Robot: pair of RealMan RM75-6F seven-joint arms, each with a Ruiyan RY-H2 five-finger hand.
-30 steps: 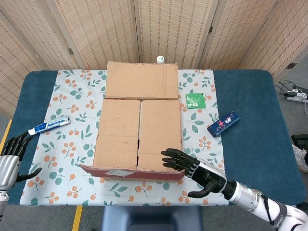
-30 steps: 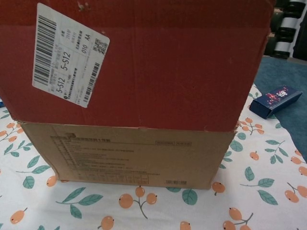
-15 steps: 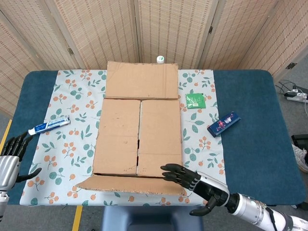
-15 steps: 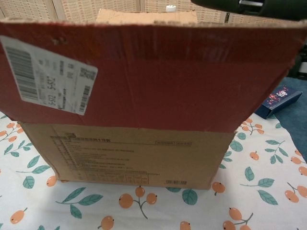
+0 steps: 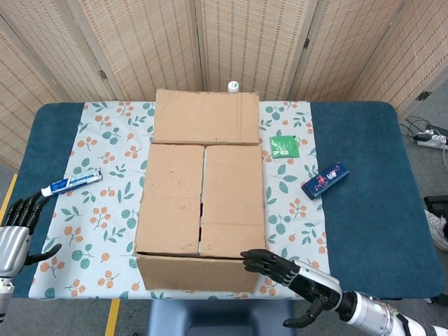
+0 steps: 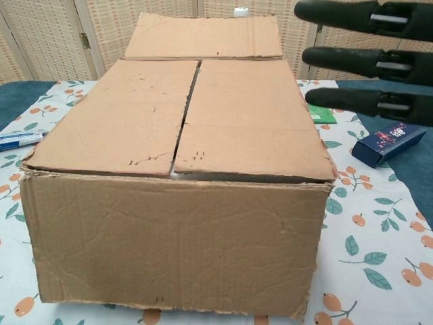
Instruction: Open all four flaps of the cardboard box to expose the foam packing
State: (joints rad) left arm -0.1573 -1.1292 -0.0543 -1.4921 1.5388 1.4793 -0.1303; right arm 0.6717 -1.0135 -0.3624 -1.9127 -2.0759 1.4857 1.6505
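Note:
The cardboard box (image 5: 201, 210) stands mid-table on the floral cloth. Its far flap (image 5: 206, 116) lies folded back and flat. Its near flap (image 5: 199, 273) hangs down over the front wall, filling the lower chest view (image 6: 169, 244). The two inner flaps, left (image 5: 171, 199) and right (image 5: 231, 199), lie shut and meet along a middle seam, hiding the foam. My right hand (image 5: 297, 280) hovers at the box's near right corner with fingers spread and nothing in it; its dark fingers (image 6: 369, 57) show at the top right of the chest view. Far left, my left hand (image 5: 17, 227) is open, away from the box.
A toothpaste tube (image 5: 71, 183) lies left of the box. A green packet (image 5: 285, 146) and a blue carton (image 5: 325, 179) lie to its right. A white cap (image 5: 232, 86) stands behind the far flap. Folding screens close off the back.
The near flap swung from raised, red underside towards the chest camera, down to hang over the box front. My right hand drew back towards the near edge with it. The left hand stayed put.

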